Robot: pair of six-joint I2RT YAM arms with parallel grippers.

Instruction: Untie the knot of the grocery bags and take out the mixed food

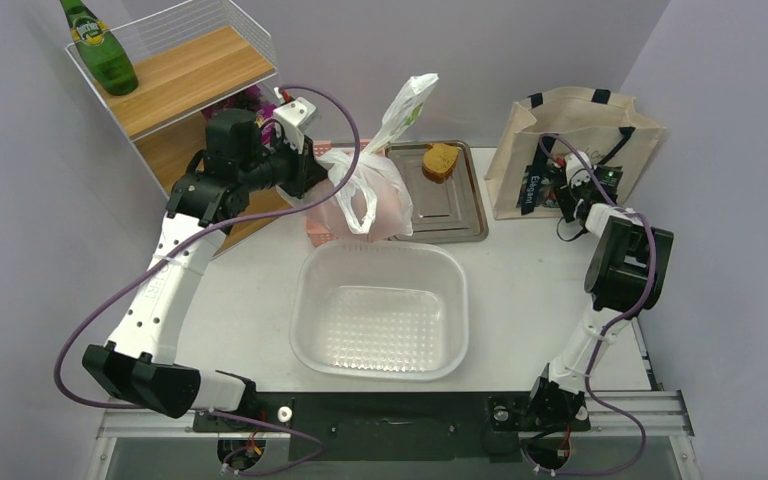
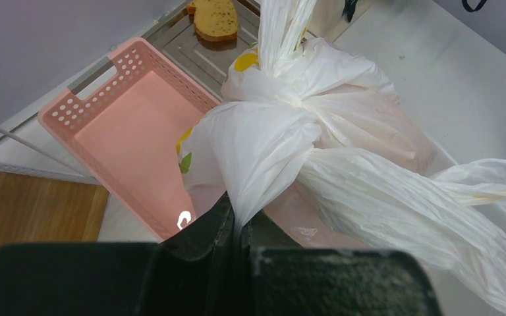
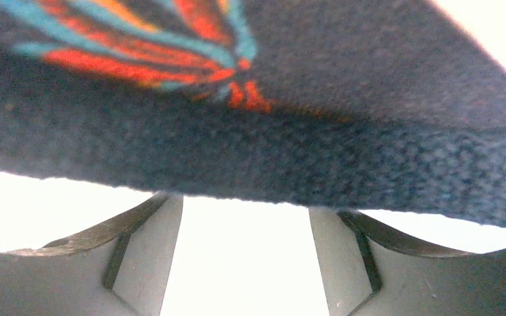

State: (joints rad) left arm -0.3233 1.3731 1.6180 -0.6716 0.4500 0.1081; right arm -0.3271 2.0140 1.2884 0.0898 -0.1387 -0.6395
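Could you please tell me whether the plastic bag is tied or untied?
Tied: the plastic bag shows a tight knot in the left wrist view.

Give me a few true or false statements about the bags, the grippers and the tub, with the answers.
1. The knot of the plastic bag is tied. True.
2. The left gripper is open, clear of the bag. False: it is shut on the plastic bag.
3. The clear tub holds fruit. False: no food shows in it.
4. The green bottle stands on the wooden shelf. True.
5. The right gripper is at the canvas tote. True.
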